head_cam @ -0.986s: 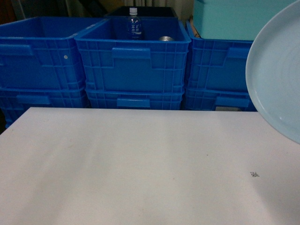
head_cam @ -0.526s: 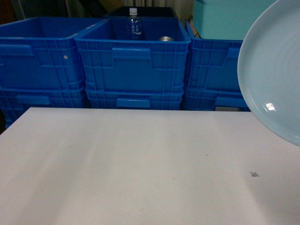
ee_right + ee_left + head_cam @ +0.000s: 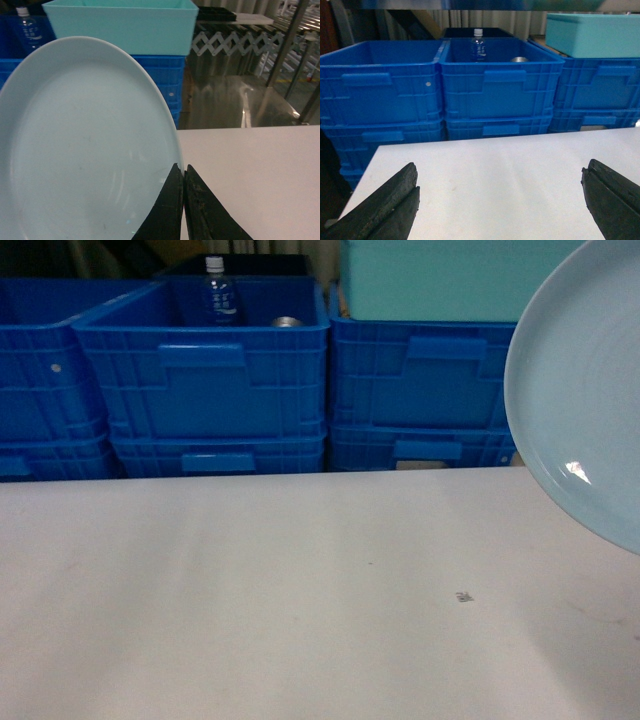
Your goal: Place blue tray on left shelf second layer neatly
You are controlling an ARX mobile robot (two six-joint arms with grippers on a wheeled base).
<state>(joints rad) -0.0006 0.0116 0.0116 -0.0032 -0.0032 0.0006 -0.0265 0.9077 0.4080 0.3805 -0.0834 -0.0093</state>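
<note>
The blue tray [image 3: 585,390] is a round pale sky-blue dish held up on edge at the right of the head view, above the white table [image 3: 260,590]. In the right wrist view the blue tray [image 3: 85,145] fills the left half, and my right gripper [image 3: 183,170] is shut on its right rim. My left gripper [image 3: 500,185] hangs over the table with its two dark fingers far apart and nothing between them. The left shelf second layer is out of view.
Stacked deep blue crates [image 3: 210,380] line the far side of the table; one holds a bottle [image 3: 218,298] and a can. A teal bin [image 3: 440,280] sits on the right stack. A steel surface and metal racks [image 3: 235,95] lie beyond the table's far edge, right of the crates.
The head view has shifted right, so the crates slid left in the frame. The tray has come further into view from the right edge and stays in the right gripper.
</note>
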